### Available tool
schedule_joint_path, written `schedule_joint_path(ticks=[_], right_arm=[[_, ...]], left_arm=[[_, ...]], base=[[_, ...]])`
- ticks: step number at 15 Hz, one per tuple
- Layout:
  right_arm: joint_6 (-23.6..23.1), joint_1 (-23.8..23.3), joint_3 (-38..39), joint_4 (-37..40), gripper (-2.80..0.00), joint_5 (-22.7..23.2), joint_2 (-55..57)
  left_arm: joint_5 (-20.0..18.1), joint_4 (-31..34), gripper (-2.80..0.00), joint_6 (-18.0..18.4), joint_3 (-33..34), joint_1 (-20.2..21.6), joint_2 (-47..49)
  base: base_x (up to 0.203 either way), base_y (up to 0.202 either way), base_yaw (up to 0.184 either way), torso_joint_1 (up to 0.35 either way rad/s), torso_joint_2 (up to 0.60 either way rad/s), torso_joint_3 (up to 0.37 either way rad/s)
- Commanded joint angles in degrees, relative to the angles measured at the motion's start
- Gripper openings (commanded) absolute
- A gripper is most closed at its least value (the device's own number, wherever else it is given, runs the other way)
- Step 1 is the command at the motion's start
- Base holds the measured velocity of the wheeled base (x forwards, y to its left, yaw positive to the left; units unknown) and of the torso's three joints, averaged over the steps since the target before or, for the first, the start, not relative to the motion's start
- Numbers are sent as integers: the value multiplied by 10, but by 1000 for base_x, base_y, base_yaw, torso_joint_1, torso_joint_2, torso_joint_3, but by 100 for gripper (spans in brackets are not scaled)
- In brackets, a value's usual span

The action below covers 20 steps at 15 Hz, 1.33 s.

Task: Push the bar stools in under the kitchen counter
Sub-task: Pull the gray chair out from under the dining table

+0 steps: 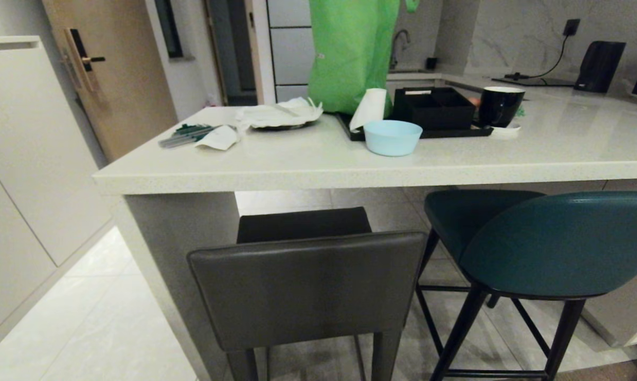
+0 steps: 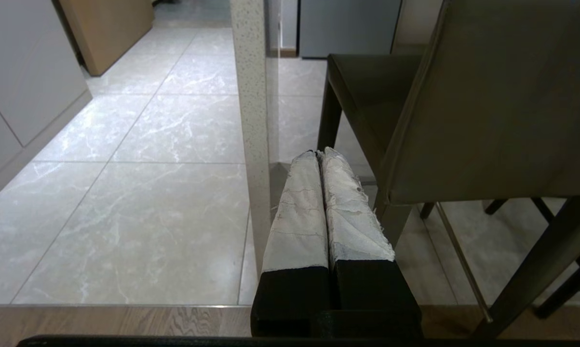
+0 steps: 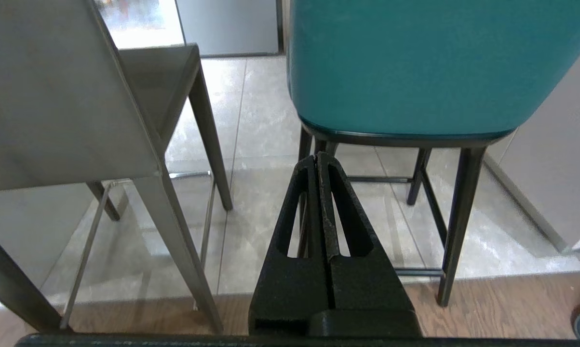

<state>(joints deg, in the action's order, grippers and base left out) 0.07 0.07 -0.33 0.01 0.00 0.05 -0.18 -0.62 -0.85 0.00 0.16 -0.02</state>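
Note:
Two bar stools stand at the kitchen counter (image 1: 350,166), backs toward me. The dark grey leather stool (image 1: 307,286) is on the left, its seat partly under the slab. The teal stool (image 1: 556,241) with black legs is on the right, turned slightly. Neither arm shows in the head view. My left gripper (image 2: 317,154) is shut and empty, low down, just left of the grey stool (image 2: 487,111) and near the counter's side panel (image 2: 252,135). My right gripper (image 3: 316,156) is shut and empty, below and behind the teal stool (image 3: 415,67), with the grey stool (image 3: 63,96) to its left.
On the counter sit a light blue bowl (image 1: 392,137), a black tray with a box (image 1: 434,108), a black mug (image 1: 501,106), a green bag (image 1: 352,53), papers and pens (image 1: 191,135). White cabinets (image 1: 16,159) line the left, with tiled floor between. Wood flooring (image 3: 502,308) starts behind the stools.

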Motion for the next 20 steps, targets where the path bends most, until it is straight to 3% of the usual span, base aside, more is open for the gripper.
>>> schedule_joint_path(ticks=[1, 5, 8, 10, 12, 14, 16, 18, 20], right_arm=[[0, 0, 0, 1, -280, 0, 1], [-1, 1, 0, 0, -280, 0, 0], [-3, 0, -1, 5, -280, 1, 14], [-19, 1, -22, 7, -280, 15, 71], [-9, 2, -72, 0, -280, 44, 165], [1, 2, -100, -55, -280, 63, 296], [9, 3, -111, -172, -280, 71, 449], [17, 12, -113, -315, -280, 83, 595], [26, 38, -105, -444, -280, 130, 702]], left_arm=[[0, 0, -280, 0, 3, 0, 0], [0, 0, -280, 1, 3, 0, 0], [0, 43, -280, 6, -12, 2, 0], [-7, 49, -280, 6, -54, 2, 17], [-17, 37, -280, -12, -91, -4, 101], [-24, -39, -280, -22, -107, -31, 244], [-28, -163, -280, -33, -108, -53, 404], [-39, -321, -280, -42, -99, -66, 564], [-98, -499, -280, -48, -79, -66, 703]], base=[[0, 0, 0, 0, 0, 0], [0, 0, 0, 0, 0, 0], [0, 0, 0, 0, 0, 0], [0, 0, 0, 0, 0, 0], [0, 0, 0, 0, 0, 0], [0, 0, 0, 0, 0, 0], [0, 0, 0, 0, 0, 0], [0, 0, 0, 0, 0, 0], [0, 0, 0, 0, 0, 0]])
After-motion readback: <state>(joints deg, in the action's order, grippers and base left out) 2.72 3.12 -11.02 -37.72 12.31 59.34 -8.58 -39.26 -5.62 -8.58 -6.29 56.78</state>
